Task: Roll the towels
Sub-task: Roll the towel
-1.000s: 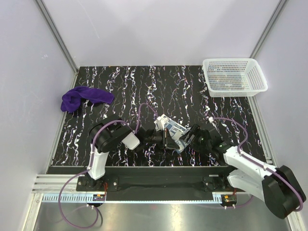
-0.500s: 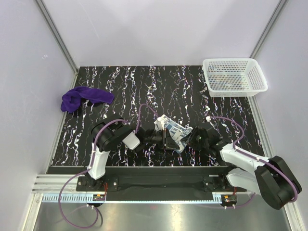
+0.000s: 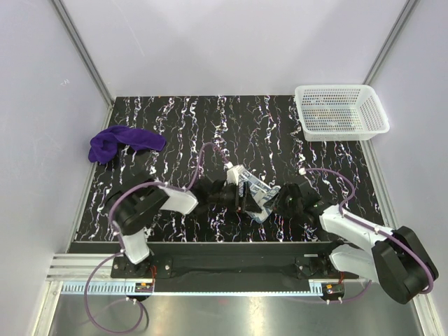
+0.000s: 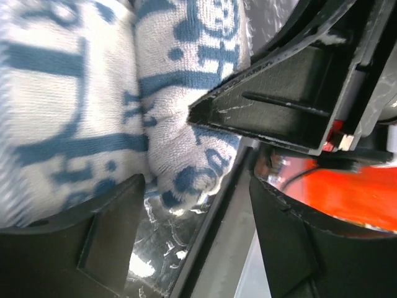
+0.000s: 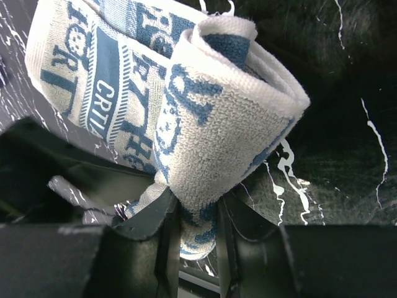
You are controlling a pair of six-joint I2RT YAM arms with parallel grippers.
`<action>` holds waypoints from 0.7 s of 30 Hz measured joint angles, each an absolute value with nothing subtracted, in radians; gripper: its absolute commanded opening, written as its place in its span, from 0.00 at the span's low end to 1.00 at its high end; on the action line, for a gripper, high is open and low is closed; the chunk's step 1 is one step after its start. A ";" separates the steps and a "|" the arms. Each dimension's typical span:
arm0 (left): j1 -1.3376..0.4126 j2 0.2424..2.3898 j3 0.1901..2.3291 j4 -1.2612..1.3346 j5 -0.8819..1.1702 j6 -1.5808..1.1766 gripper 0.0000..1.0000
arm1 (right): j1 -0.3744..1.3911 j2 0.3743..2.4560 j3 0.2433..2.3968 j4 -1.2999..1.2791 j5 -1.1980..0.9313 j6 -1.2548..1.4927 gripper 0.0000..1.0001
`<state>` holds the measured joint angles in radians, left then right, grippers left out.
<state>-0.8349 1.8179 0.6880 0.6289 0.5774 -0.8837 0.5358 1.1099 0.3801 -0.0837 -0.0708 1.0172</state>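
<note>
The right tool is clamped on the patterned towel. Its two fingers pinch the lower edge of a curled end, and the cloth rises from the jaws in a loose open loop, not a tight roll. The left tool has its jaws apart and grips nothing. The same towel's folded bulk sits just ahead of its fingers, and I cannot tell whether cloth and finger touch

From above, the towel lies between the two tools, near the middle of the near edge of the bench. Its long axis slants from the bench's centre toward the near right corner. The right tool holds the near-right end and the left tool stands at the left flank. The coming move likely turns on this: the pinched end has to travel along that slant toward the left tool, which is free to steady the far part

The purple towel lies bunched by the left edge toward the far left corner, well apart from both tools, with the left arm nearer. The basket sits in the far right corner

Only the wrist views show the pinch and the loose curl, which the arms hide from above. Only the top view shows the purple towel and the basket
</note>
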 measured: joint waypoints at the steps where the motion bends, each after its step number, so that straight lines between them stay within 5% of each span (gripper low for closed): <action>1: -0.836 1.784 0.690 0.577 0.543 -0.850 0.74 | 0.536 1.114 0.387 -0.095 -0.071 1.017 0.26; 12: -1.111 1.490 0.703 0.247 0.042 -0.431 0.77 | 0.536 1.177 0.463 -0.174 -0.074 1.007 0.26; 21: -1.267 1.554 0.744 0.224 -0.166 -0.245 0.84 | 0.537 1.208 0.485 -0.186 -0.091 1.002 0.25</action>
<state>-1.2675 1.5539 0.7441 0.2237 -0.1658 -0.2447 0.5365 1.2076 0.4847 -0.1856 -0.0906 1.0019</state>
